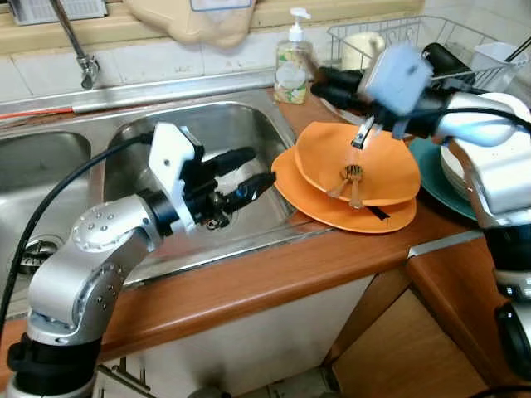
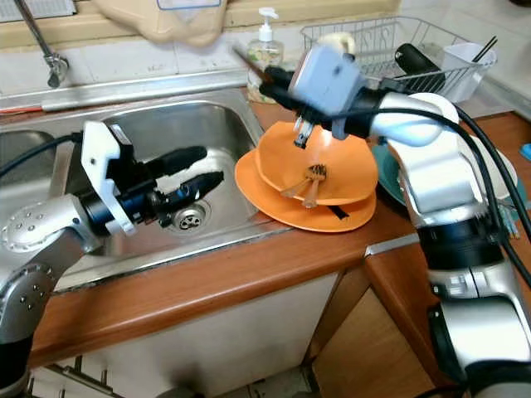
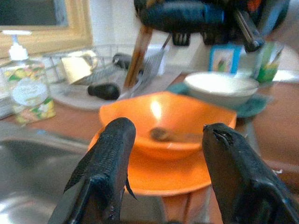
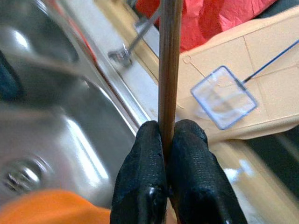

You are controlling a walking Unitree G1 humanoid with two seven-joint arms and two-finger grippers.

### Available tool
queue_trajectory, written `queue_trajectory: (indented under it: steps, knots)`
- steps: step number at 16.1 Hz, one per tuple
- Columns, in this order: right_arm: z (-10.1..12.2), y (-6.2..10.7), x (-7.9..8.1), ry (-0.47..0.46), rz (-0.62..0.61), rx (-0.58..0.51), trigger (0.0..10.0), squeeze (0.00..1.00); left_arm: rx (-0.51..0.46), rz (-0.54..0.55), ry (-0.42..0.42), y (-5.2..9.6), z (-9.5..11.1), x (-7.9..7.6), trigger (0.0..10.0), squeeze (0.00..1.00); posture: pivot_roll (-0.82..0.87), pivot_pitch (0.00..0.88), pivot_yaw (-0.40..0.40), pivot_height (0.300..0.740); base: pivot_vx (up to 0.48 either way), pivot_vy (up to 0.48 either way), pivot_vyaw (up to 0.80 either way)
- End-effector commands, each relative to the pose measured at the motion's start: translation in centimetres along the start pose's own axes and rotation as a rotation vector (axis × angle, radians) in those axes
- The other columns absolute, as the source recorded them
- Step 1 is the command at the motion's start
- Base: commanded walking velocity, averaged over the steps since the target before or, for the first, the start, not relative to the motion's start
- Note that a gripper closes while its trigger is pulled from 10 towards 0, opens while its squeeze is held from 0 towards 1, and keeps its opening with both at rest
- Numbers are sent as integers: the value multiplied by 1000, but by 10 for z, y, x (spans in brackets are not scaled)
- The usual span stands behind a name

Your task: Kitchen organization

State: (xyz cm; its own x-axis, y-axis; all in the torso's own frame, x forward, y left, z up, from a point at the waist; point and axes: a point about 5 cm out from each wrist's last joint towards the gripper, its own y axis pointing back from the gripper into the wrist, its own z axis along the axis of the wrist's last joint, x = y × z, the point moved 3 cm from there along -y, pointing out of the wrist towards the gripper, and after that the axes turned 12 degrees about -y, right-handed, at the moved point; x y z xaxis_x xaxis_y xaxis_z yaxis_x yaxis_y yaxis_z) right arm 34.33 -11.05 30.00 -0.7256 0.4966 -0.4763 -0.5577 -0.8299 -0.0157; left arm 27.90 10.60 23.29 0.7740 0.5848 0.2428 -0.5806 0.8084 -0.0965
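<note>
**Right gripper pinches a wooden stick above the orange dishes**

The right gripper [image 4: 163,154] has its 2 black fingers pressed tight around a thin wooden stick [image 4: 169,65], which runs straight out beyond the fingertips. It hangs over the far edge of the orange bowl [image 1: 358,157], near the soap bottle [image 1: 291,60] at the back edge of the counter [image 1: 249,282].

The left gripper [image 1: 249,170] has its jaws spread apart with nothing between them. It hovers over the right sink basin [image 1: 207,133], close to the basin's right wall, its fingertips aimed toward the orange dishes.

The orange bowl sits tilted on an orange plate [image 1: 332,211], and both rest on the wooden counter just beside the sink's right rim. A brown utensil [image 1: 352,178] lies inside the bowl. To the right of the orange dishes, a stack of white dishes [image 3: 219,88] sits on a teal plate [image 1: 436,178], partly hidden by the right arm.

A wire drying rack [image 2: 390,41] stands at the back right corner of the counter, with a white cup [image 2: 465,62] and a dark object in it. The tap [image 1: 79,50] rises behind the basins at the sink's back edge. The drain [image 2: 189,217] shows in the basin's floor.
</note>
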Motion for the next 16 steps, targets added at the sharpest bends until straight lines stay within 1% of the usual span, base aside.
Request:
queue_trajectory:
  steps: [1,2,3,4,6,7,8,9,10,11,12,13,15,16]
  knots:
    - [8,1,6,-62,30,-36,0,0,-40,-17,10,0,9,2,10000,0,-113,0,51,740,0,0,0]
    - [15,1,17,-140,69,-85,0,0,-82,-70,41,0,15,-3,10000,651,-109,0,52,740,0,0,0]
    - [19,3,27,-196,101,-106,0,0,-110,-103,69,1,19,-6,10000,1000,-108,0,52,740,0,0,0]
    - [21,6,37,-235,130,-111,0,0,-131,-96,88,2,22,-3,10000,1000,-108,0,52,740,0,0,0]
    - [22,8,44,-266,154,-109,0,0,-154,-88,112,2,25,0,10000,1000,-113,0,60,740,0,0,0]
    - [22,12,52,-291,185,-89,0,0,-193,-96,146,2,29,2,10000,196,-116,0,60,740,0,0,0]
    - [18,16,61,-309,224,-52,0,0,-239,-111,192,3,32,3,10000,137,-116,0,60,740,0,0,0]
    - [15,19,66,-325,244,-29,0,0,-270,-134,234,3,34,3,10000,4,-120,0,64,740,0,0,0]
    - [15,19,69,-369,242,-28,0,0,-291,-167,254,3,36,1,10000,0,-122,0,68,740,0,0,0]
    - [14,19,73,-382,249,-23,0,0,-302,-177,259,2,38,1,4745,0,-122,0,68,740,0,0,0]
    - [12,17,76,-378,256,-8,0,0,-314,-187,271,1,39,1,3922,0,-118,0,68,740,0,0,0]
    - [9,15,79,-377,256,2,0,0,-323,-200,280,0,41,0,0,0,-116,0,68,740,0,0,0]
    - [8,13,83,-383,262,9,0,0,-335,-231,300,0,44,-2,0,0,-116,0,68,740,0,0,0]
    - [8,11,86,-395,266,16,0,0,-319,-284,310,0,42,-9,0,0,-119,0,73,740,0,0,0]
